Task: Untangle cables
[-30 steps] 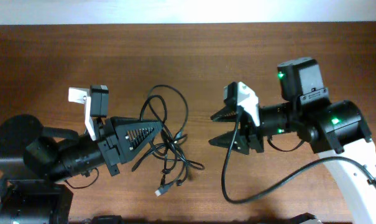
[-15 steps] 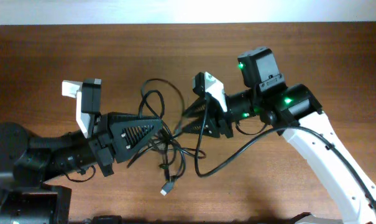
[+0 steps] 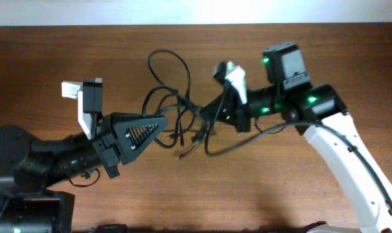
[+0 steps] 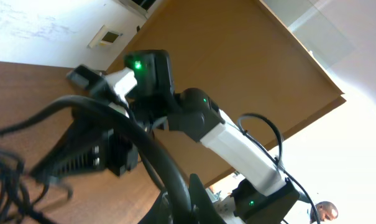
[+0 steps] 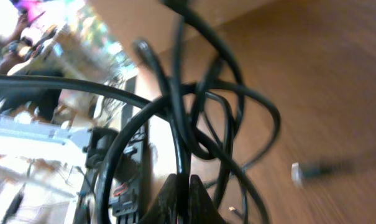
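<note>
The cables point(image 3: 177, 110) are thin black cords tangled in a bundle between my two grippers, with one loop reaching toward the table's far edge. My left gripper point(image 3: 164, 125) is shut on a cord at the bundle's left side. In the left wrist view that cord point(image 4: 133, 134) runs down into the closed fingers of the left gripper point(image 4: 186, 200). My right gripper point(image 3: 206, 115) is shut on a cord at the bundle's right side. The right wrist view shows this cord point(image 5: 176, 124) pinched between the fingers of the right gripper point(image 5: 183, 194). A loose plug end point(image 5: 298, 173) hangs blurred.
The thicker black wire point(image 3: 247, 138) of the right arm sags below its wrist, close to the bundle. The wooden table point(image 3: 299, 188) ends at a pale wall along the far edge. The left arm's dark base point(image 3: 27, 207) fills the near left corner.
My right gripper moved left into the bundle and shut on a cord. The bundle has shifted toward the far edge, and the plug end has moved with it.
</note>
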Action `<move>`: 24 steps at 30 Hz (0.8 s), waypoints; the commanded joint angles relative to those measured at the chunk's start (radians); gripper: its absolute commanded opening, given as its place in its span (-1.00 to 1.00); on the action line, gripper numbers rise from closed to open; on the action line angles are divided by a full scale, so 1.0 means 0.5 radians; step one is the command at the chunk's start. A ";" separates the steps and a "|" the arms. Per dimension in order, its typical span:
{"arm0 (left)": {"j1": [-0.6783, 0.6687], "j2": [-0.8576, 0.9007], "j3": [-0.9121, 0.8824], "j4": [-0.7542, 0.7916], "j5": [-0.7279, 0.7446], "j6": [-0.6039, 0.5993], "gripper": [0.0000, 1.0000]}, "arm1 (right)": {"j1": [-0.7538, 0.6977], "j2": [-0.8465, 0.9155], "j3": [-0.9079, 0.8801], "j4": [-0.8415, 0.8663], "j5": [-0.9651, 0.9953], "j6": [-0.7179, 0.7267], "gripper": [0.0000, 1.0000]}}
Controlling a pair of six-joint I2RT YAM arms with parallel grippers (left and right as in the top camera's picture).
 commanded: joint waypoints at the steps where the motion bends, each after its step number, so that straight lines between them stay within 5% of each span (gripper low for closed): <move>1: 0.002 -0.014 0.035 0.019 0.087 0.004 -0.94 | -0.319 -0.004 0.008 -0.008 0.043 0.318 -0.92; 6: 0.002 -0.014 0.035 0.019 0.095 0.005 -0.94 | -0.927 -0.008 0.008 -0.177 0.044 0.434 -0.92; 12: 0.031 -0.016 0.035 0.020 0.107 0.128 -0.98 | -2.045 -0.021 0.013 -0.188 -0.242 0.435 -0.92; 16: 0.393 -0.016 0.035 0.019 0.130 0.208 -0.95 | -2.586 -0.021 0.012 -0.153 -0.265 0.434 -0.92; 17: 0.465 -0.016 0.035 0.019 0.204 0.208 -0.92 | -2.538 -0.021 0.012 -0.156 -0.323 0.434 -0.92; 18: 0.490 -0.016 0.035 0.019 0.272 0.216 -0.88 | -2.455 -0.021 0.012 -0.154 -0.436 0.433 -0.56; 21: 0.489 -0.016 0.035 0.307 0.766 0.494 -0.81 | -1.889 -0.040 0.013 -0.156 -0.975 0.150 -0.15; 24: 0.422 -0.022 0.035 0.542 0.799 0.417 -0.81 | -1.352 -0.122 0.013 -0.152 -0.773 -0.063 -0.09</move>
